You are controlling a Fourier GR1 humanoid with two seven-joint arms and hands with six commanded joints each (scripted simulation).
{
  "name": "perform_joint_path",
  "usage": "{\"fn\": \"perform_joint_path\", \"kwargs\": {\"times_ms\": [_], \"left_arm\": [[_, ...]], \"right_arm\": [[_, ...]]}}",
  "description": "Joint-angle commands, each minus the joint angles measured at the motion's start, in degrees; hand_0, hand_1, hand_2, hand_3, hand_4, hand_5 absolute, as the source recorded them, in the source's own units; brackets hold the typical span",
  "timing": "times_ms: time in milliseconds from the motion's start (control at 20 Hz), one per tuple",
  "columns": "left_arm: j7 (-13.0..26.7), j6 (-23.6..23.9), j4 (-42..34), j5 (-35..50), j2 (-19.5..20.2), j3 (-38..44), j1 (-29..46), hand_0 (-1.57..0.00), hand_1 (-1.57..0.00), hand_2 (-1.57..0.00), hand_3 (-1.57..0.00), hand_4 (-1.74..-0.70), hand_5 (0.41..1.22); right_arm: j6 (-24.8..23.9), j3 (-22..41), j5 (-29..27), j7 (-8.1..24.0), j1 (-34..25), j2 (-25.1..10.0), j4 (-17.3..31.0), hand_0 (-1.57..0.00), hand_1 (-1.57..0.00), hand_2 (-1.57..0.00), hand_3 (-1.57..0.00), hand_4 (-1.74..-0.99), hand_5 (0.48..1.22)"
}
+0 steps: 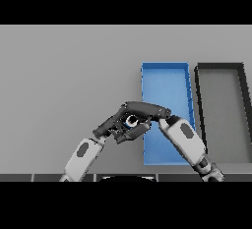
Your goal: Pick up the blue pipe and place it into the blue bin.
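The blue pipe (132, 120) is just left of the blue bin (165, 75), with its pale ring-shaped end facing up. My right hand (147, 110) reaches in from the right across the bin's left side. Its fingers curl over the pipe and its thumb (139, 130) is under it, so most of the pipe is hidden. My left hand (107, 126) comes in from the lower left. It sits right against the pipe's left side with relaxed fingers, close to the right hand.
A dark grey bin (221, 75) stands right of the blue bin, close beside it. My right forearm (187, 139) lies over the blue bin's near half. The grey table (64, 75) stretches to the left and far side.
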Motion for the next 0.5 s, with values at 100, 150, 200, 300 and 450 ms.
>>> {"fn": "perform_joint_path", "kwargs": {"times_ms": [100,150,200,300,450], "left_arm": [[-1.0,0.0,-0.5,-0.4,-0.2,0.0,0.8,-1.57,-1.57,-1.55,-1.37,-1.72,1.221],[-1.3,-0.4,-0.7,-0.4,-0.1,0.2,0.9,-1.57,-1.57,-1.54,-1.41,-1.72,1.221],[-1.1,-0.4,0.2,-0.6,-0.5,0.9,-0.3,-1.57,-1.57,-1.55,-1.40,-1.73,1.221],[-2.1,-0.1,-0.1,-1.2,-0.3,0.9,0.0,-1.57,-1.57,-1.55,-1.43,-1.73,1.221],[-1.9,0.4,0.2,-1.4,-0.9,0.8,0.1,-1.57,-1.57,-1.56,-1.42,-1.73,1.221]], "right_arm": [[0.7,-0.1,3.0,-2.7,0.9,0.4,-1.0,-1.41,-1.42,-1.42,-1.35,-1.474,0.996],[0.7,0.1,3.9,-3.5,1.5,0.8,-1.5,-1.44,-1.45,-1.45,-1.39,-1.477,1.041],[0.9,0.0,4.2,-3.6,1.3,1.0,-1.4,-1.47,-1.47,-1.47,-1.43,-1.481,1.077],[0.9,-0.4,2.5,-2.5,1.5,2.5,-1.1,-1.51,-1.51,-1.51,-1.48,-1.488,1.129],[1.1,-1.4,-0.7,1.4,2.7,3.5,-1.6,-1.54,-1.54,-1.54,-1.52,-1.493,1.174]]}}
